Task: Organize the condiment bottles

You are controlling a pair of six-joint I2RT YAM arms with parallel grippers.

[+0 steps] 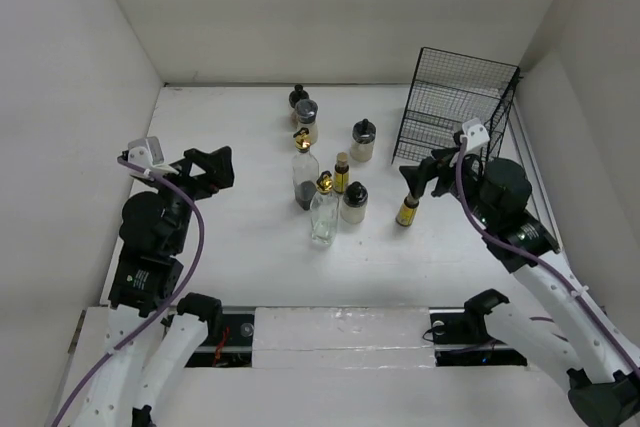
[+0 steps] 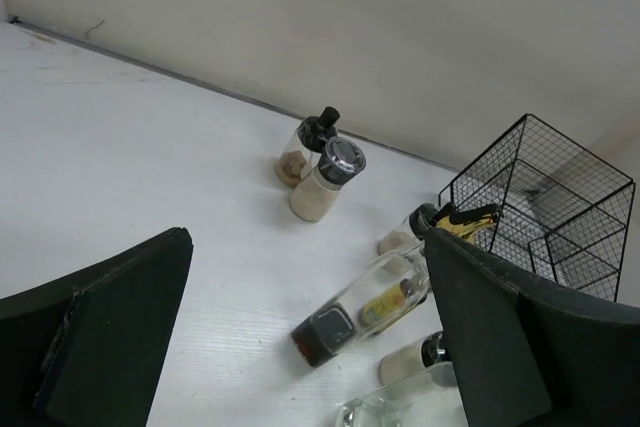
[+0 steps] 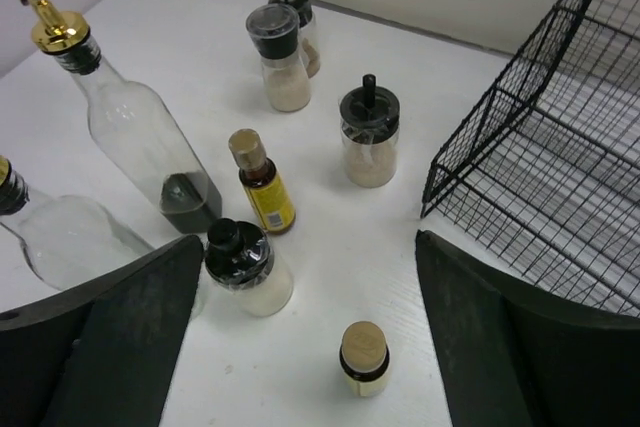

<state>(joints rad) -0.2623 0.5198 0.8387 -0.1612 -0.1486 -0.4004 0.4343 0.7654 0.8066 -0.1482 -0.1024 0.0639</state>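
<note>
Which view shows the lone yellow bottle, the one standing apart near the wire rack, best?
Right wrist: the yellow bottle stands upright and close, its tan cap plain. Top external shows the same bottle small, from above, beside the right gripper. Left wrist does not show it.

A robotics lab test cell: a white counter (image 1: 240, 147) is boxed in on three sides by plain white panel walls (image 1: 330, 7), and a left arm (image 1: 150, 237) and a right arm (image 1: 510, 207), white and black, are bolted side by side at its near edge, each trailing a purple cable (image 1: 204, 237). Condiment bottles (image 1: 322, 217) and a black wire rack (image 1: 455, 97) stand on the bare counter
</note>
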